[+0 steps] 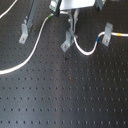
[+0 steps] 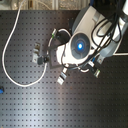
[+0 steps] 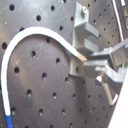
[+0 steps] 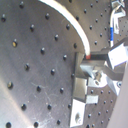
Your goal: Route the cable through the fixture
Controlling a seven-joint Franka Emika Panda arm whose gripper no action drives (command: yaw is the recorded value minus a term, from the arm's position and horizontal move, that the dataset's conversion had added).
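Note:
The white cable (image 1: 30, 52) runs from the first exterior view's left edge up to a green band, reaches my gripper (image 1: 73, 26), drops past the middle fixture (image 1: 67, 41), loops low and rises to the right fixture (image 1: 106, 34) with blue and yellow bands. My gripper stands just above the middle fixture, shut on the cable. In the first wrist view the cable (image 3: 30, 32) arcs into the gripper (image 3: 85, 59) beside a grey fixture (image 3: 82, 22). The second wrist view shows the cable (image 4: 75, 25), the gripper (image 4: 89, 57) and a fixture (image 4: 81, 87).
A third fixture (image 1: 25, 32) stands at the first exterior view's left. All sit on a black perforated board (image 1: 65, 95). In the second exterior view the arm's body (image 2: 80, 46) hides the gripper, and the cable (image 2: 6, 55) makes a wide loop at the left.

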